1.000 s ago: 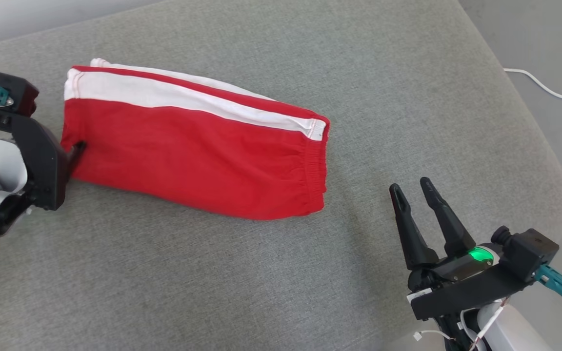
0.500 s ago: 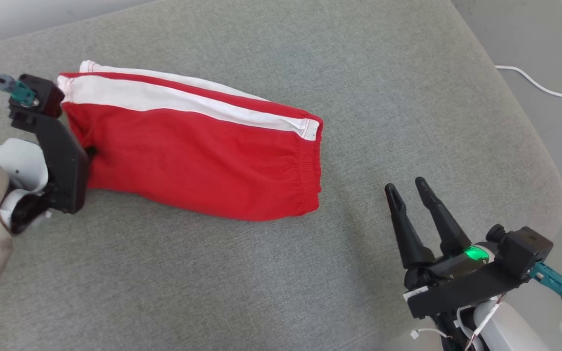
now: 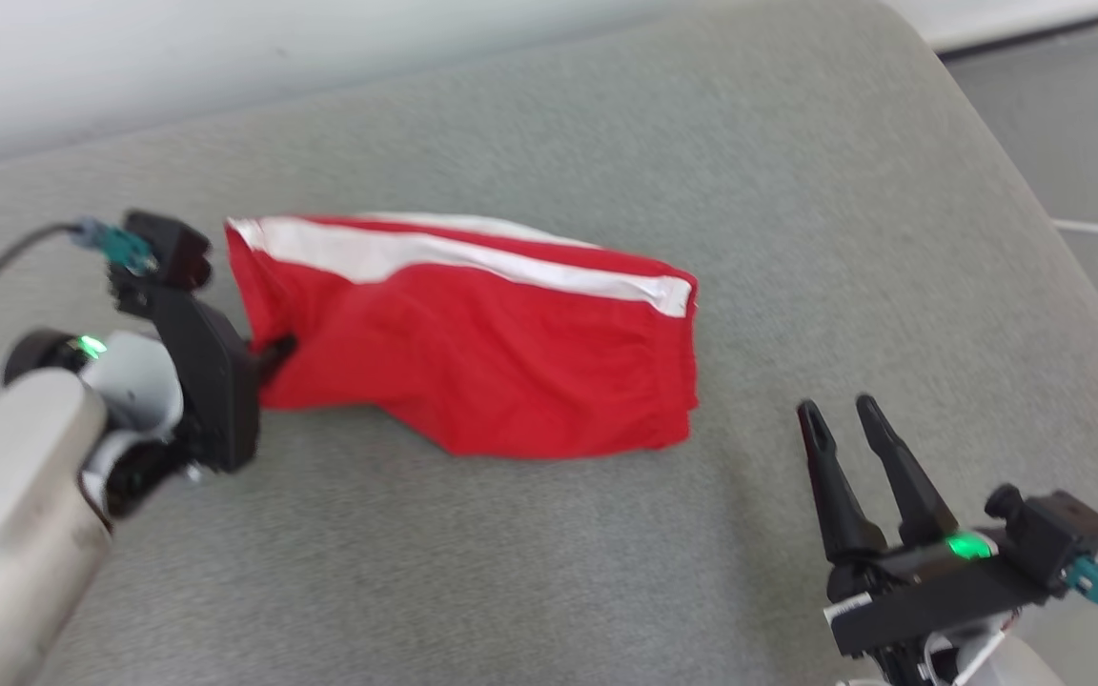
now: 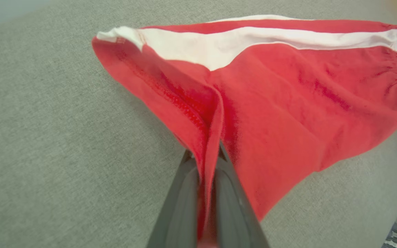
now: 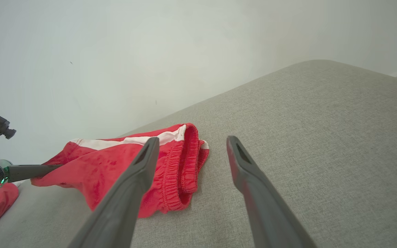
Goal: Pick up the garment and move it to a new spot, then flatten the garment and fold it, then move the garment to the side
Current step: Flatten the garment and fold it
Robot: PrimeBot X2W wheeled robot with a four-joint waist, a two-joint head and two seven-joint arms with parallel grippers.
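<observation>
a grey fabric cushion (image 3: 511, 572) bears red shorts (image 3: 492, 372) with a white side stripe, lying near its middle.

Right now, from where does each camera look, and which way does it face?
Head view: from the head, down at red shorts on a grey cushion; left gripper, right gripper show.
Left wrist view: along its shut fingers, pinching the shorts' edge.
Right wrist view: between its open fingers, toward the shorts' waistband.
Shared: all see the shorts.
</observation>
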